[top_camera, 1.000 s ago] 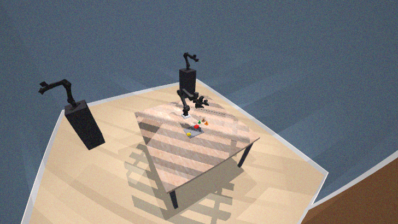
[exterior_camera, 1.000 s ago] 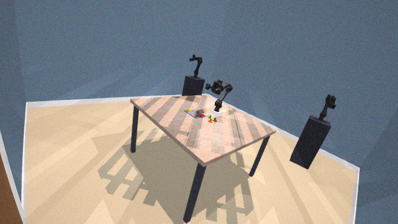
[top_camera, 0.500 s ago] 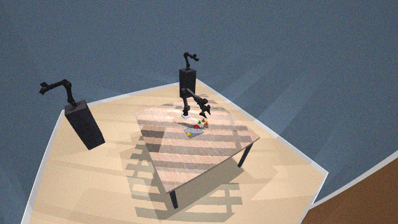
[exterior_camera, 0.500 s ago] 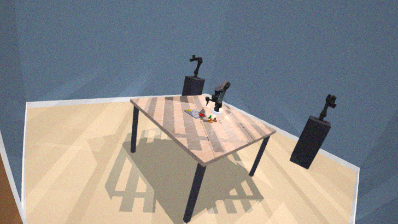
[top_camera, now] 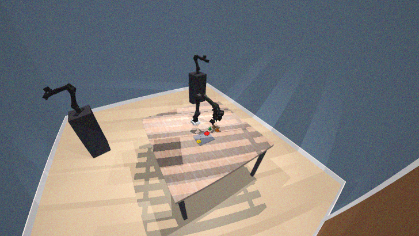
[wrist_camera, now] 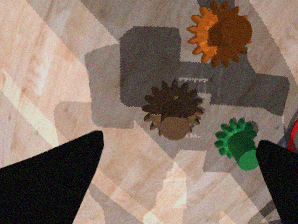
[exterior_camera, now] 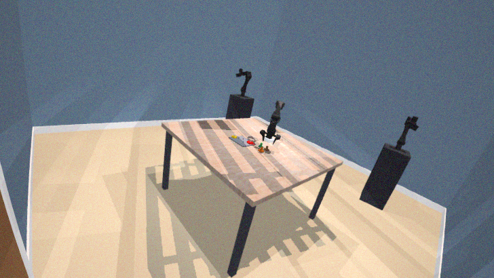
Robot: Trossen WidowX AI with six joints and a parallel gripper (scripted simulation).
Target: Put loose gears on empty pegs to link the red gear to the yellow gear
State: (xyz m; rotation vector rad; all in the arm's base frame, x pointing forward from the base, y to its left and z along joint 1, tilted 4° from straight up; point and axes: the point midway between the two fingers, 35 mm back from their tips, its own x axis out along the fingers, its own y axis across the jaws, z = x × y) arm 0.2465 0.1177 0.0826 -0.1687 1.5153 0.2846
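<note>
The grey board lies on the table with the red gear and the yellow gear at opposite ends; its pegs are too small to tell apart. Three loose gears with knobs stand beside it: green, orange and brown. My gripper is open and empty, pointing down above the loose gears. In the wrist view, brown shows between the fingertips, green beside the right one.
My arm's white base stands on the table near the loose gears. Two other arms stand on black pedestals off the table. A red curved edge shows at the wrist view's right border. Shadows cross the tabletop.
</note>
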